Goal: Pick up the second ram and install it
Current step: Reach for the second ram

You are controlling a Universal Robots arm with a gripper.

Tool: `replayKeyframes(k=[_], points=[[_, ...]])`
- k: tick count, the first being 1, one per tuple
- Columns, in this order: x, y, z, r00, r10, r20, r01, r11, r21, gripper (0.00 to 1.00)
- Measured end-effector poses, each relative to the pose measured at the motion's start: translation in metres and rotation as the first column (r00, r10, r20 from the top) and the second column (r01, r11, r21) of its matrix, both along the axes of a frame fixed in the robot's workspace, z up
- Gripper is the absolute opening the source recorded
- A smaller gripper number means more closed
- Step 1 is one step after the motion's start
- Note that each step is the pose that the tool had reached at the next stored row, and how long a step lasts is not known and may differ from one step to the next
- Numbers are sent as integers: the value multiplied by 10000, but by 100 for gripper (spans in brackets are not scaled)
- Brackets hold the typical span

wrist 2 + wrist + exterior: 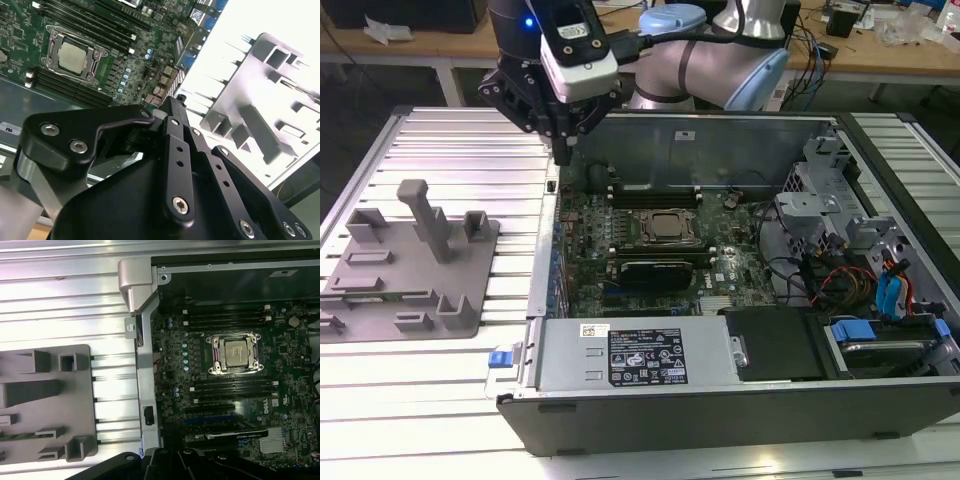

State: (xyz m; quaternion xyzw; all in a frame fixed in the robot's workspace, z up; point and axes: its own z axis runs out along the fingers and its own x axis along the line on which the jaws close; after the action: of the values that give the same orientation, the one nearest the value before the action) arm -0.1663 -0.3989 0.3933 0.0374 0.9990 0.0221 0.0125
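Step in hand: pick-up, not yet done. State: gripper (563, 148) fingers pressed together, empty, over computer case (720, 420) wall edge. Location: second ram (19, 436) lying in grey tray (470, 240) slot, well apart. Grasp likely needs fingers parted.

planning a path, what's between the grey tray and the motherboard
A strip of ribbed table and the case's side wall, seen in the first wrist view between the grey tray and motherboard.
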Motion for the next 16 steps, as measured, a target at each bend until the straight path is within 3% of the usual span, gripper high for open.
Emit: replayKeyframes(k=[6, 12, 16], points=[[-160, 0, 0, 10000, -1, 0, 1, 10000, 0, 8], [-506, 0, -2, 10000, -2, 1, 2, 10000, 1, 8], [-652, 0, -3, 10000, -1, 0, 1, 10000, 0, 8]])
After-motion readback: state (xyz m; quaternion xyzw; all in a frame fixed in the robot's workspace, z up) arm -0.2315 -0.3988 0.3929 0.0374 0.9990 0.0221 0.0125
